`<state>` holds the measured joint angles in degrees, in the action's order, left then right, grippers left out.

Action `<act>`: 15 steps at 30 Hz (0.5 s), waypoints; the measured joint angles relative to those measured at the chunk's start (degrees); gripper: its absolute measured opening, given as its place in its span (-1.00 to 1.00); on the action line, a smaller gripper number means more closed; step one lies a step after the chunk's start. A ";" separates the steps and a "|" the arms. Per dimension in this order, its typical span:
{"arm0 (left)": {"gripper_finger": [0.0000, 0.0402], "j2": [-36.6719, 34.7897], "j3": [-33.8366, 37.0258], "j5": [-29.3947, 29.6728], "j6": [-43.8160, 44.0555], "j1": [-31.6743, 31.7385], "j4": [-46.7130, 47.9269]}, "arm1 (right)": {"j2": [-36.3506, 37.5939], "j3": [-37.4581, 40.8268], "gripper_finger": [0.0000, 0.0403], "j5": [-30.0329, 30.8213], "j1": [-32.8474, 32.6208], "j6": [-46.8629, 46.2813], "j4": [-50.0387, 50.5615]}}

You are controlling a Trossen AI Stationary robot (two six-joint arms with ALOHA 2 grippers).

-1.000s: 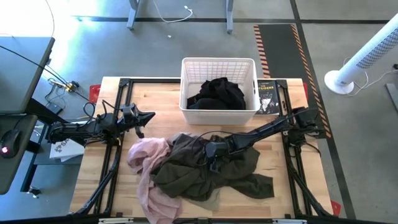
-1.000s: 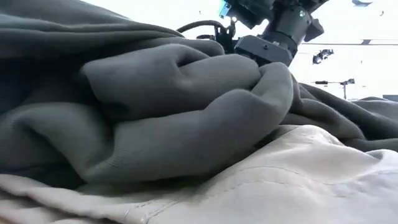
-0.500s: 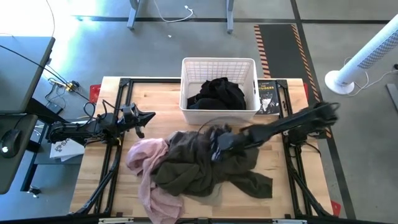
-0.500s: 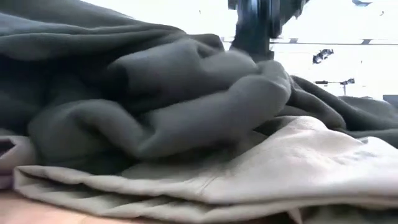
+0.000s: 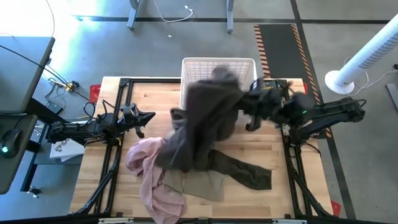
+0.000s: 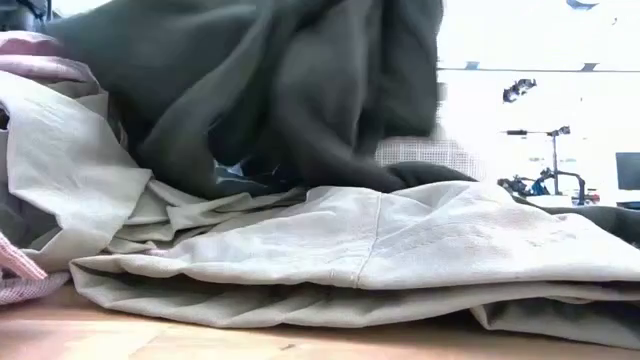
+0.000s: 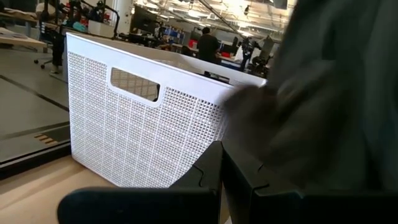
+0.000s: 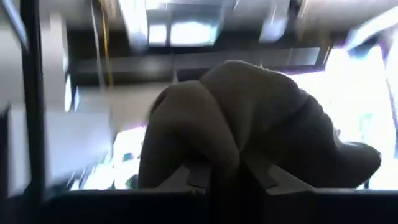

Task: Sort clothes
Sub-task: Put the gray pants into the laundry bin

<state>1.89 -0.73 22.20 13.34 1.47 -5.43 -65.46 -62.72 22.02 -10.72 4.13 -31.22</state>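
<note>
My right gripper (image 5: pixel 244 107) is shut on the dark olive-brown garment (image 5: pixel 205 118), raised in front of the white basket (image 5: pixel 217 62). The garment hangs in a wide drape over the basket's front and hides what lies inside. Its lower end (image 5: pixel 245 174) trails on the table. Under it a beige-khaki garment (image 6: pixel 350 250) lies flat on the table, with a light pink one (image 5: pixel 149 177) to its left. My left gripper (image 5: pixel 148 116) waits shut at the table's left, aimed at the basket (image 7: pixel 137 124). My right gripper pinches a bunched fold of the olive-brown garment (image 8: pixel 221 134) between its two fingers (image 8: pixel 199 174); how many layers cannot be told. The garment hangs slack below the hold, mostly lifted clear, with one long end (image 5: pixel 249 177) still lying on the table.
A dark book (image 5: pixel 268 96) lies right of the basket at the far edge. Bare wood (image 5: pixel 149 93) shows left of the basket and along the right side (image 5: pixel 273 149). Black frame rails run along both table sides.
My right gripper has taken hold of the olive-brown garment in the pile and swung up and toward the far right, to the basket's front. The garment has been pulled up off the pile and now hangs, baring the beige garment; one end stays on the table.
</note>
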 joint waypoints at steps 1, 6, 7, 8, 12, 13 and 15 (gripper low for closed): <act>-0.98 0.00 0.00 0.02 0.00 -0.01 -0.02 | 0.23 -0.01 -0.85 -0.51 0.98 2.00 -3.83; -0.98 -0.01 0.00 -2.08 -0.15 0.00 -1.48 | 0.60 -0.20 -0.85 -6.15 5.20 5.85 -10.81; -0.98 0.00 0.00 -4.23 -0.76 0.00 -2.44 | 0.58 -0.20 -0.85 -7.86 5.33 5.75 -10.19; -0.98 0.00 0.00 -7.79 -1.80 0.00 -3.96 | 0.52 -0.20 -0.85 -9.50 5.18 5.08 -9.32; -0.98 0.02 -0.66 -23.47 -3.55 -0.04 -13.98 | 0.08 -0.20 -0.85 -13.14 3.55 3.51 -6.29; -0.98 0.06 -1.33 -25.75 -3.47 -0.04 -15.89 | 0.01 -0.20 -0.85 -13.27 3.00 3.60 -5.81; -0.98 0.16 -3.01 -29.05 -3.46 -0.31 -19.11 | -0.17 -0.20 -0.85 -13.42 2.35 3.62 -5.68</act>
<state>2.05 -3.74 -6.85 9.88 1.16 -24.54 -65.62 -62.92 8.60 -8.37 7.75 -36.91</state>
